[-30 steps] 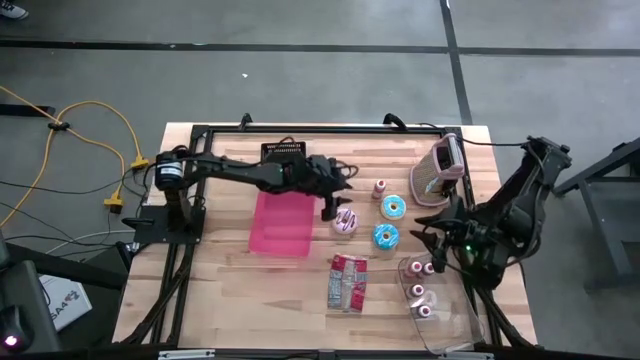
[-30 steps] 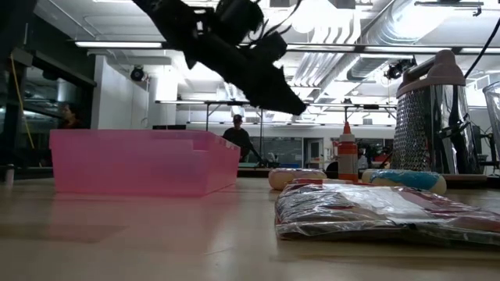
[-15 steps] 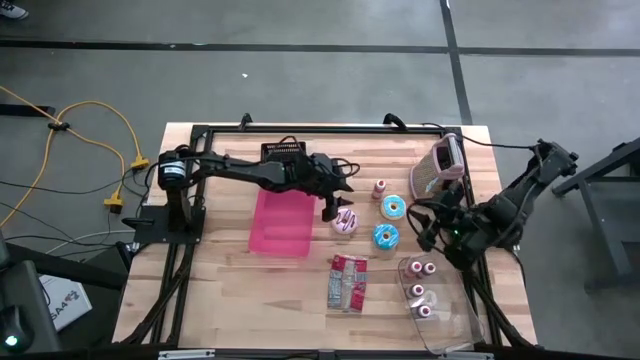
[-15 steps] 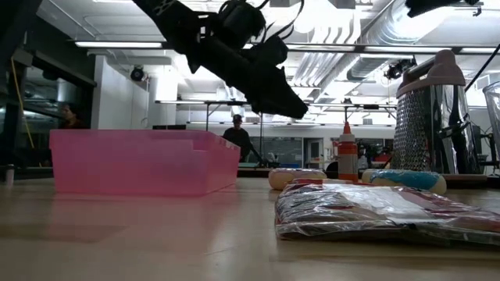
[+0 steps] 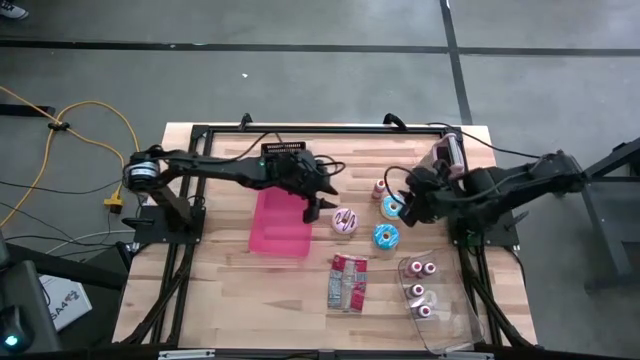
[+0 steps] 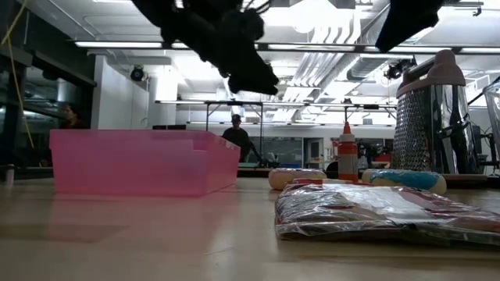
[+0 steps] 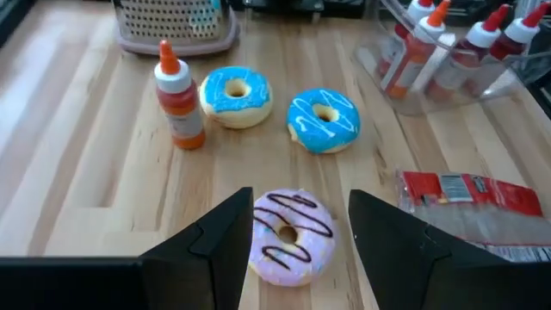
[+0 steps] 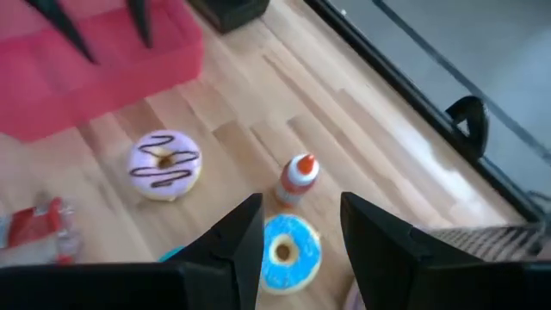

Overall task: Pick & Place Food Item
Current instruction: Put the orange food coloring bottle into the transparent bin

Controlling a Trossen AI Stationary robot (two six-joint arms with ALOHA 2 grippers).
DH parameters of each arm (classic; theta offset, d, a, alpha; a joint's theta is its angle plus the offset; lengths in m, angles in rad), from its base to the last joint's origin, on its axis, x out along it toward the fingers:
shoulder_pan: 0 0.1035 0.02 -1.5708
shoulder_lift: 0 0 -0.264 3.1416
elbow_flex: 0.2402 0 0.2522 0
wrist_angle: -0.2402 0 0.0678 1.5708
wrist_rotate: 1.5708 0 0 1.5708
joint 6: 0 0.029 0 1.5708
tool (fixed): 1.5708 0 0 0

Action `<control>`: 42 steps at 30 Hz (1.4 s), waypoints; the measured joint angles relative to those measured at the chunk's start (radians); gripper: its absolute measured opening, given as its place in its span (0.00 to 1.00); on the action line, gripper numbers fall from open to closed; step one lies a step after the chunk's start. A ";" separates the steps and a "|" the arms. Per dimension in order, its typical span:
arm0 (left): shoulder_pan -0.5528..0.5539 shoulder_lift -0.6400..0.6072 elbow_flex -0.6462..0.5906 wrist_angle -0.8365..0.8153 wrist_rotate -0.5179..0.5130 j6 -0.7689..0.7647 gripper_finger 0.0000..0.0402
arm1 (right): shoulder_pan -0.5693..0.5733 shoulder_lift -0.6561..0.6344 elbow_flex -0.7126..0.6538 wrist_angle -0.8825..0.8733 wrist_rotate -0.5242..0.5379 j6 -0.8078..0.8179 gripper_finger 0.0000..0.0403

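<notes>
Pink-frosted donut (image 7: 288, 234) lies flat on the worktop (image 5: 300, 285), hole up.
Left tool (image 7: 297, 226) and right tool (image 8: 300, 226) hover open, empty; round, no long axis.

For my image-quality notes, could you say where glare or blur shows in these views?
Low view: bright ceiling lights silhouette both arms; the packet glints. Right wrist view: motion-blurred, pink bin smeared. Left wrist view: pink donut sharp. High view: evenly lit.

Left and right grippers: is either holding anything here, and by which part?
Nothing is held. The left gripper is open above the pink donut; the right gripper is open above a blue donut.
</notes>
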 joint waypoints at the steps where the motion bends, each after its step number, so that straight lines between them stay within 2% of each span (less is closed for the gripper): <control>1: 0.000 -0.017 -0.018 0.010 -0.002 0.001 0.47 | -0.023 0.004 0.000 0.011 -0.011 -0.029 0.35; 5: 0.013 -0.088 -0.106 0.024 -0.005 -0.008 0.47 | -0.123 0.022 0.000 0.076 -0.084 -0.131 0.38; 9: 0.029 -0.140 -0.169 0.041 -0.009 -0.018 0.47 | -0.227 0.059 0.000 0.152 -0.174 -0.224 0.46; 15: 0.029 -0.172 -0.214 0.031 -0.003 -0.014 0.47 | -0.364 0.140 0.000 0.181 -0.246 -0.289 0.55; 20: 0.029 -0.175 -0.240 0.009 -0.003 -0.017 0.47 | -0.473 0.212 0.000 0.180 -0.382 -0.320 0.58; 23: 0.029 -0.175 -0.242 -0.002 -0.003 -0.015 0.47 | -0.519 0.246 0.000 0.182 -0.425 -0.346 0.59; 27: 0.026 -0.175 -0.243 -0.016 -0.003 -0.011 0.47 | -0.555 0.285 0.000 0.186 -0.474 -0.351 0.59; 37: 0.026 -0.175 -0.243 -0.037 0.000 -0.006 0.47 | -0.561 0.391 0.000 0.221 -0.547 -0.375 0.59; 42: 0.026 -0.175 -0.243 -0.043 0.000 -0.005 0.47 | -0.561 0.419 0.000 0.228 -0.549 -0.375 0.59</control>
